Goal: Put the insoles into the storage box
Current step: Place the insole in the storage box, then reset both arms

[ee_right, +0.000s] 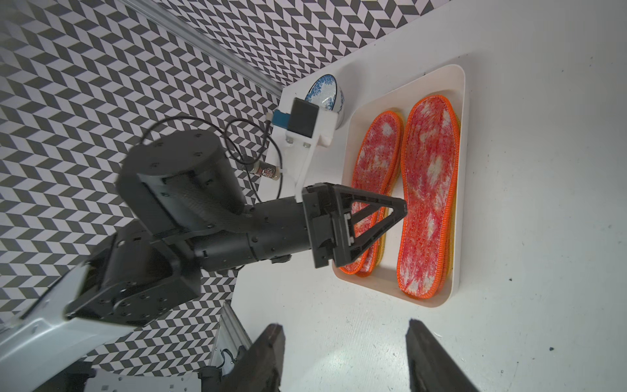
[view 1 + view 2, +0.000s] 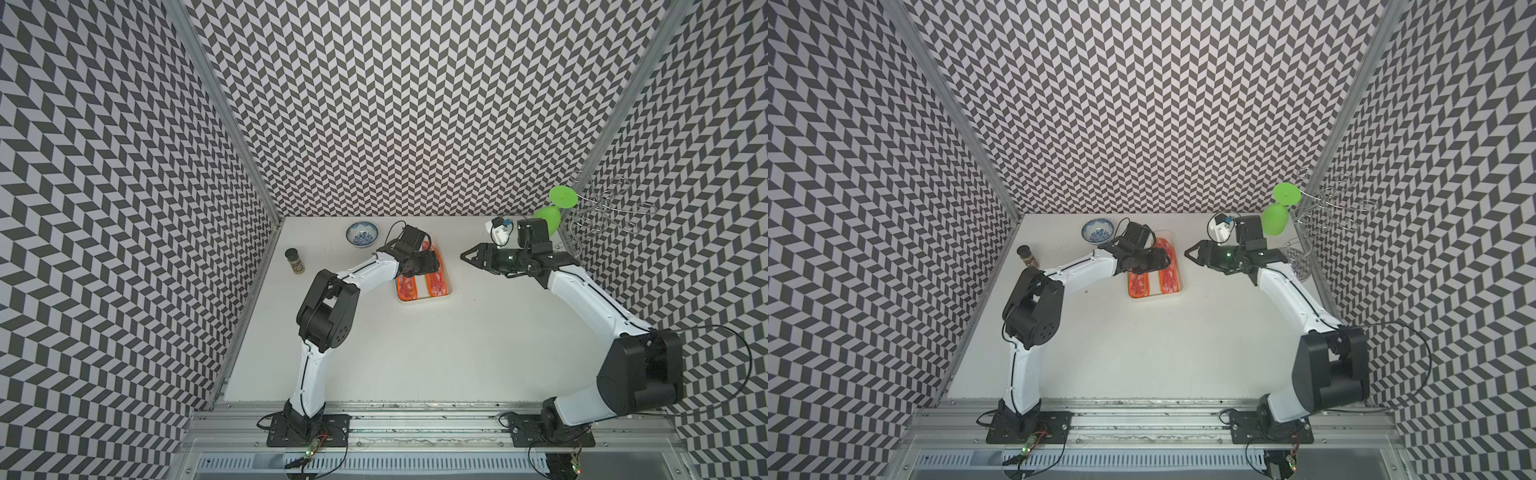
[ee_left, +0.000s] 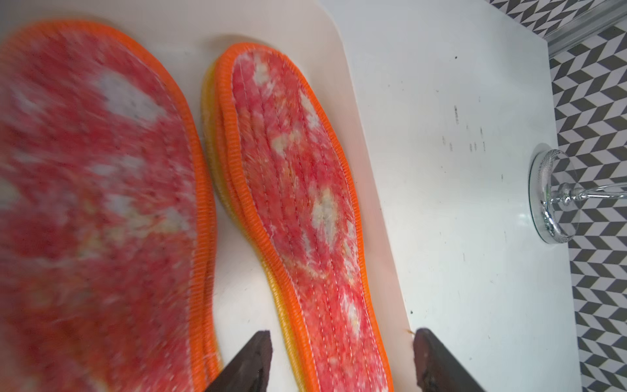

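Inside shallow white storage box [image 1: 383, 281]: mottled insoles [image 1: 429, 190], orange ribbed edging.

Blue-and-white bowl [image 2: 362, 234] at the back of the white table [image 2: 415, 340], with a spice jar [image 2: 294, 261] upright nearer the left wall. In the far right corner, a green goblet [image 2: 555, 212] upside down by a wire rack [image 2: 602, 208].

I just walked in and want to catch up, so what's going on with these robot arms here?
The insoles lie in two stacks inside the white storage box; none shows on the table outside it. The left gripper hovers over the box, jaws open either side of one stack's end, pinching nothing. The right gripper hangs open and empty above the table beside the box. The packing looks about done.
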Controlling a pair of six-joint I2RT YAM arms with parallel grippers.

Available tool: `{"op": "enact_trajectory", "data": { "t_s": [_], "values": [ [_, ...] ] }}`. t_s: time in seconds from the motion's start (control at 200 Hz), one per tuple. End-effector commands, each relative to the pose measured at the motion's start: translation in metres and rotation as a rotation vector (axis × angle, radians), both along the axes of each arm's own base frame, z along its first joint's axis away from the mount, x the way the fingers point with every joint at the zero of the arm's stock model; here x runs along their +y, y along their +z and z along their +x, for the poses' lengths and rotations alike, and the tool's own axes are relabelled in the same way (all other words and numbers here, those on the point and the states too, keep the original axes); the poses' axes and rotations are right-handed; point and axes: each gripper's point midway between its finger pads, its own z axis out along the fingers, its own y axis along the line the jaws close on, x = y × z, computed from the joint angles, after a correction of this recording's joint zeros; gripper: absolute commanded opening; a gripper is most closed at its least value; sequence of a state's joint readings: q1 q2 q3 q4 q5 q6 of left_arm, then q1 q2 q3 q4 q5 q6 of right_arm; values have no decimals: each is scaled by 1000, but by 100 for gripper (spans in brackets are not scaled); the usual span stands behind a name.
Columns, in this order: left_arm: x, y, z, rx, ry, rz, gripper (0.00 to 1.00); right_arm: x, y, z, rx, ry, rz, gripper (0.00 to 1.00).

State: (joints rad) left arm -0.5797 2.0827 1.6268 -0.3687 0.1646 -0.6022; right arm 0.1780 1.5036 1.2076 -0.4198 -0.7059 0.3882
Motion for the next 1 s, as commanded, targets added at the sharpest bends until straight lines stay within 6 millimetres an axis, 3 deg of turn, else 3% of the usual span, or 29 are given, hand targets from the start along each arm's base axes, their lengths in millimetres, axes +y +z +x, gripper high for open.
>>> {"op": "enact_trajectory", "data": {
  "t_s": [0.0, 0.155, 0.29, 0.436, 0.631, 0.791, 0.866, 0.996],
  "values": [
    [24, 45, -13, -129, -23, 104, 71, -7, 16, 8, -103, -6, -49, 61],
    [71, 61, -32, -326, -86, 240, 80, -19, -1, 9, -169, -14, -148, 71],
    [128, 75, -37, -496, -79, 269, 90, -46, -10, 21, -268, -145, -235, 85],
    [196, 71, -35, -611, 12, 307, 94, -89, -13, 42, -384, -330, -326, 90],
    [255, 52, -33, -737, 187, 339, 99, -156, -23, 52, -579, -678, -458, 90],
    [294, 50, -23, -749, 281, 360, 99, -184, -54, 56, -600, -783, -537, 99],
    [309, 45, -22, -722, 316, 328, 99, -188, -47, 60, -649, -811, -551, 99],
    [314, 53, -32, -795, 322, 358, 99, -192, -47, 71, -662, -795, -617, 99]
  ]
}}
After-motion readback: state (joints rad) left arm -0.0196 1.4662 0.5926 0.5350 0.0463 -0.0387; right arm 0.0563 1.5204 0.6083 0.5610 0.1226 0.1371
